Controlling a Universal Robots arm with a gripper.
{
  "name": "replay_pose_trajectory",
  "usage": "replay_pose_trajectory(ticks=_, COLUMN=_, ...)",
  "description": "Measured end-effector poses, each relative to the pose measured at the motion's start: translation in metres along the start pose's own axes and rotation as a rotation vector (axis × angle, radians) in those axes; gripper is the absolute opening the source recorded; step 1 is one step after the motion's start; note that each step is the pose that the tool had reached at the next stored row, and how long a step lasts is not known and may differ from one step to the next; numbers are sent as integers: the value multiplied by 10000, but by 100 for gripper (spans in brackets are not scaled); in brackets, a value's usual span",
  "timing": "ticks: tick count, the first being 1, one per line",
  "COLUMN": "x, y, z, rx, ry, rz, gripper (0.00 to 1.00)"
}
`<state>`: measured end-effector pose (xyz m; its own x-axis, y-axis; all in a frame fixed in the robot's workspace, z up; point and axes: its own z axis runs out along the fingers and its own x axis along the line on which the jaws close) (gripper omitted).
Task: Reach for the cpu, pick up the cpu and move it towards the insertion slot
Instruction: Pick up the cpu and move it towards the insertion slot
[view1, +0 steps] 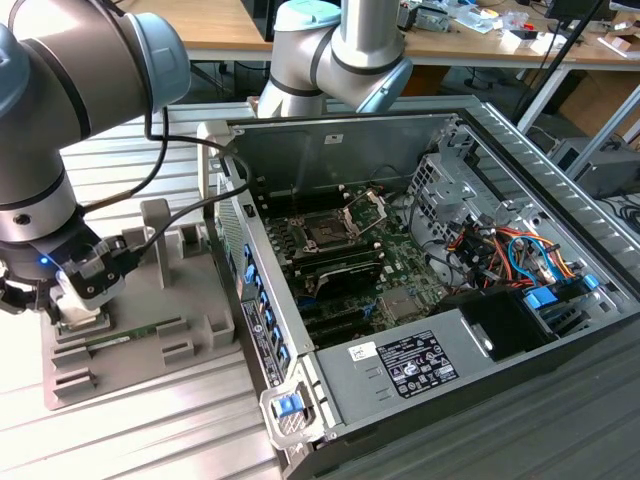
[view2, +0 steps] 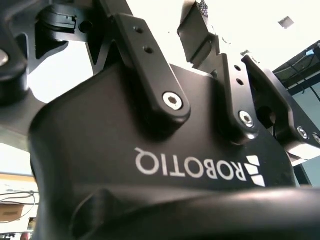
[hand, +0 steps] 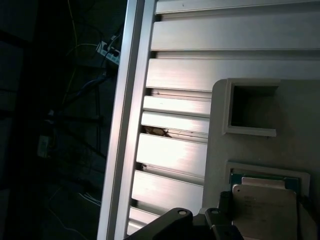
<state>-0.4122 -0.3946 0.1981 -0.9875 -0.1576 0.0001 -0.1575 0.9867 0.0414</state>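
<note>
The cpu (hand: 265, 212), a flat silvery square chip, lies in a framed recess of the grey holder block (hand: 295, 125) in the first wrist view. My gripper (hand: 264, 202) is down on it, dark fingers (hand: 225, 205) part open around the chip, not closed on it. In the exterior view the gripper (view1: 80, 300) sits low over the holder block (view1: 150, 330) at that view's left. The insertion slot (view1: 325, 232), a dark square socket with its silver frame hinged up, lies on the motherboard inside the open computer case (view1: 400, 300). The black gripper body (view2: 165, 165) shows close up in the second wrist view.
The case's raised side wall (view1: 255, 300) stands between the holder block and the motherboard. Cables and drive bays (view1: 520, 260) crowd the case on the exterior view's right. The ribbed aluminium table (hand: 175, 155) ends at an edge (hand: 125, 125) near the block. A green memory stick (view1: 120, 335) rests on the block.
</note>
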Motion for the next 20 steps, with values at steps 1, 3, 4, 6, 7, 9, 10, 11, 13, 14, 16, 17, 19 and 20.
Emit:
replay_pose_trajectory(ticks=1, x=0, y=0, z=-7, rx=0, ry=1, rz=0, gripper=55)
replay_pose_trajectory(ticks=3, x=0, y=1, z=-20, rx=0, ry=1, rz=1, gripper=55)
replay_pose_trajectory(ticks=4, x=0, y=1, z=-22, rx=-1, ry=0, rz=1, gripper=55)
replay_pose_trajectory(ticks=6, x=0, y=1, z=-26, rx=-1, ry=0, rz=1, gripper=55)
replay_pose_trajectory(ticks=7, x=0, y=1, z=-28, rx=0, ry=1, rz=0, gripper=55)
replay_pose_trajectory(ticks=9, x=0, y=1, z=-31, rx=-1, ry=0, rz=1, gripper=55)
replay_pose_trajectory(ticks=10, x=0, y=2, z=-32, rx=-1, ry=0, rz=1, gripper=55)
replay_pose_trajectory(ticks=11, x=0, y=1, z=-34, rx=0, ry=1, rz=0, gripper=55)
replay_pose_trajectory(ticks=13, x=0, y=2, z=-36, rx=-1, ry=0, rz=1, gripper=55)
replay_pose_trajectory(ticks=14, x=0, y=2, z=-38, rx=-1, ry=2, rz=0, gripper=55)
replay_pose_trajectory(ticks=16, x=0, y=2, z=-41, rx=-1, ry=1, rz=1, gripper=55)
replay_pose_trajectory(ticks=17, x=0, y=2, z=-54, rx=-1, ry=0, rz=1, gripper=55)
replay_pose_trajectory(ticks=19, x=0, y=5, z=-123, rx=-1, ry=0, rz=1, gripper=55)
replay_pose_trajectory(ticks=20, x=0, y=5, z=-125, rx=-1, ry=0, rz=1, gripper=55)
